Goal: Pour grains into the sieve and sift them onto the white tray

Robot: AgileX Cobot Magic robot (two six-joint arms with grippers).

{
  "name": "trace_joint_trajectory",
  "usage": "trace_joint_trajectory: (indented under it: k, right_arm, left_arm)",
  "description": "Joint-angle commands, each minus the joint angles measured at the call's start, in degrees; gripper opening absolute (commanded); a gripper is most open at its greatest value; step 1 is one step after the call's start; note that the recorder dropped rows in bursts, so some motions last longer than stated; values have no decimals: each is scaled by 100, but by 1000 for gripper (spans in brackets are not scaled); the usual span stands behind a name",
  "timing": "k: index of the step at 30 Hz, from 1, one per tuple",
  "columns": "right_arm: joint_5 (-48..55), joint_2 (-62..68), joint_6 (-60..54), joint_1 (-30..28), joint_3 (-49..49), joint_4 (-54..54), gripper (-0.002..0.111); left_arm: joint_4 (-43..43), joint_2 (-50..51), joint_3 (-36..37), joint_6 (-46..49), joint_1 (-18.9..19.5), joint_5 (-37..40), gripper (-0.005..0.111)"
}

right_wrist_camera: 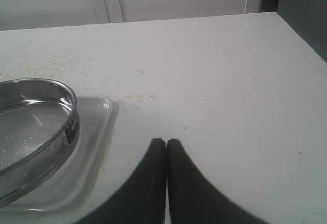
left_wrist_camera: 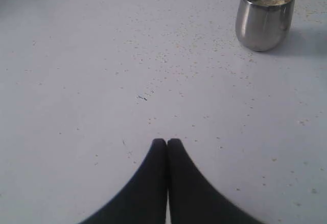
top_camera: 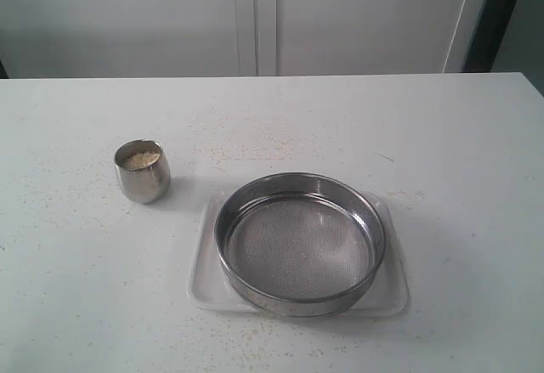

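Observation:
The sieve (top_camera: 299, 243), a wide steel ring with a mesh bottom, rests on the white tray (top_camera: 206, 281) near the table's front; its mesh looks bare. The right wrist view also catches the sieve (right_wrist_camera: 36, 132) and the white tray (right_wrist_camera: 97, 127). To the left stands a small steel cup (top_camera: 142, 171) holding the grains (top_camera: 140, 159). In the left wrist view the cup (left_wrist_camera: 264, 17) is far off, upright. My left gripper (left_wrist_camera: 166, 142) is shut and holds nothing. My right gripper (right_wrist_camera: 166, 142) is shut beside the tray, holding nothing. Neither gripper shows in the exterior view.
Stray grains (top_camera: 255, 148) lie scattered over the white table behind the cup and sieve. The table's far edge (top_camera: 272, 76) meets a white cabinet wall. A dark gap (right_wrist_camera: 306, 15) runs past the table's right edge.

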Motion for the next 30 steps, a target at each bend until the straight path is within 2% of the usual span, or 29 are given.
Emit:
trace_joint_trajectory:
  k: [1, 17, 25, 30]
  right_arm:
    - [-45, -25, -1, -33, 29, -12, 0]
    - [-45, -25, -1, -33, 29, -12, 0]
    - [-45, -25, -1, -33, 29, -12, 0]
    - [-45, -25, -1, -33, 29, -12, 0]
  left_arm:
    - [-35, -28, 20, -28, -25, -3, 0]
    - [-35, -28, 20, -28, -25, -94, 0]
    - [-35, -28, 20, -28, -25, -1783, 0]
    - [-35, -28, 20, -28, -25, -2052, 0]
